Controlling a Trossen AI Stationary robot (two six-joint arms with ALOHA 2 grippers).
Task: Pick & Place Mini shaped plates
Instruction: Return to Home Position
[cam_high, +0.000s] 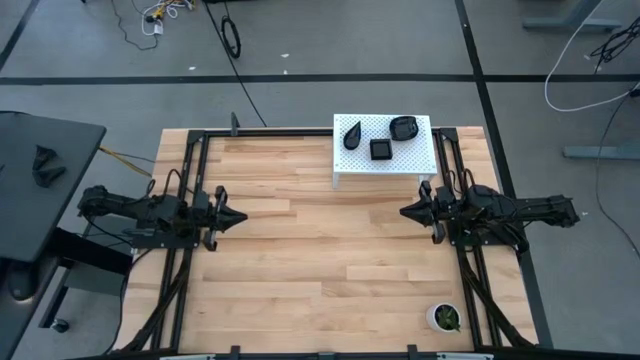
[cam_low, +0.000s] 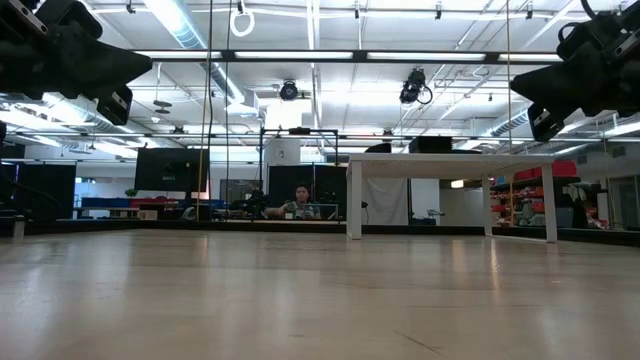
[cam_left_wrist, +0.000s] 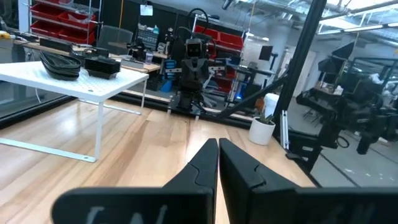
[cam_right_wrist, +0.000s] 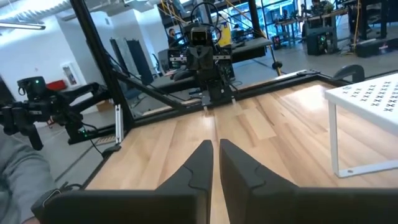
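Note:
Three mini shaped plates, glossy black, lie on a white perforated stand (cam_high: 420, 160) at the table's far right: a teardrop (cam_high: 352, 134), a square (cam_high: 381, 149) and a rounded one (cam_high: 403, 127). The left wrist view shows two of them (cam_left_wrist: 102, 65) on the stand's top. My left gripper (cam_high: 243, 216) hovers level over the table's left side, fingers shut (cam_left_wrist: 218, 144) and pointing toward the right edge. My right gripper (cam_high: 403, 211) hovers level at the right side, just nearer than the stand, pointing toward the left edge, with a narrow gap between its fingertips (cam_right_wrist: 215, 144). Neither holds anything.
A small white pot with a green plant (cam_high: 445, 318) stands at the near right corner. Black frame rails (cam_high: 190, 160) run along the left, right and far edges. A person (cam_low: 300, 200) sits in the room beyond the table, and a grey sleeve (cam_right_wrist: 18, 180) shows beside the right arm.

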